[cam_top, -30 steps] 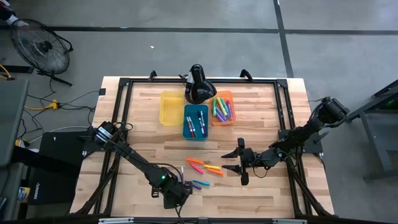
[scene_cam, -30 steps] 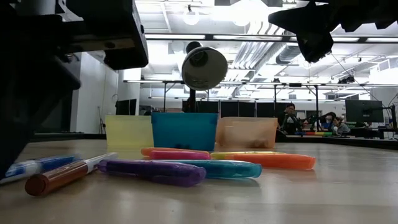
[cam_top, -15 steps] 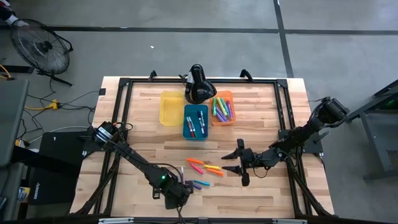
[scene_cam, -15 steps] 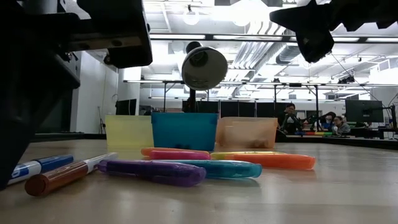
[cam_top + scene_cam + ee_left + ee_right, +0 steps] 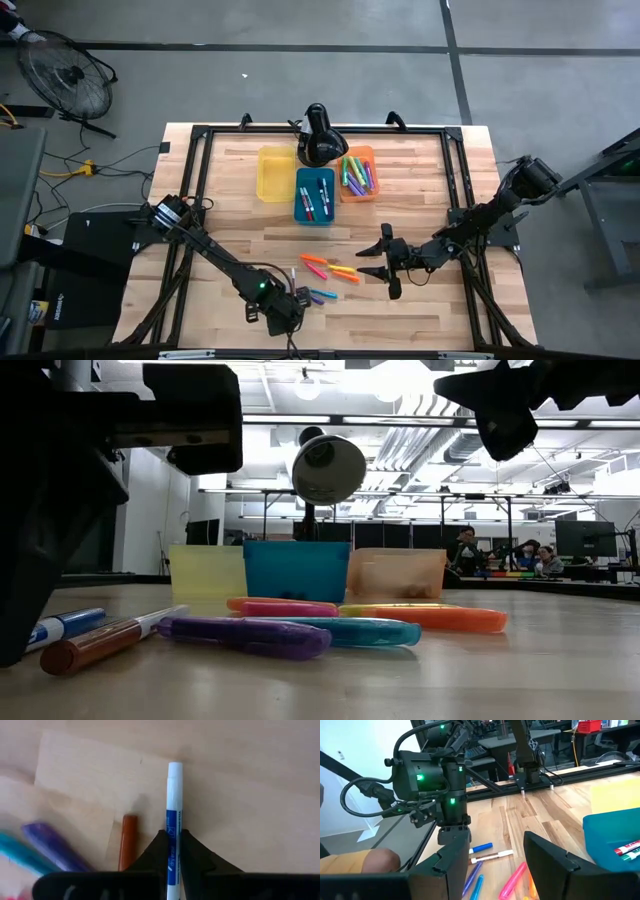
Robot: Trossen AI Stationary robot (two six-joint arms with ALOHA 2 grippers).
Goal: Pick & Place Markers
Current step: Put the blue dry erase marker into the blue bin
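Loose markers (image 5: 328, 270) lie flat on the table near its near edge: purple (image 5: 245, 635), teal (image 5: 360, 630), orange (image 5: 430, 618), pink (image 5: 285, 607) and a brown-capped one (image 5: 127, 842). My left gripper (image 5: 171, 851) stands over the cluster's left end, shut on a blue-and-white marker (image 5: 173, 805). My right gripper (image 5: 385, 262) hovers open to the right of the cluster, touching nothing. More markers lie inside the blue bin (image 5: 314, 195) and the orange bin (image 5: 357, 175). My left gripper pinches the blue-and-white marker between its two fingers at the blue printed part of the barrel (image 5: 172, 826). The fingers come from above, pointing down, one on each side of the barrel. The marker lies low along the table, its white end (image 5: 175, 770) sticking out past the fingers.
A yellow bin (image 5: 275, 172) stands left of the blue bin, all three in a row toward the far edge. A black lamp-like stand (image 5: 318, 135) sits behind them. A black frame (image 5: 200, 130) runs round the table. Bare wood lies between bins and loose markers. People sit in the room beyond.
In the low view my left gripper's dark body has shifted a little toward the table's right and now covers more of the blue-and-white marker. The other markers and my right gripper have stayed where they were.
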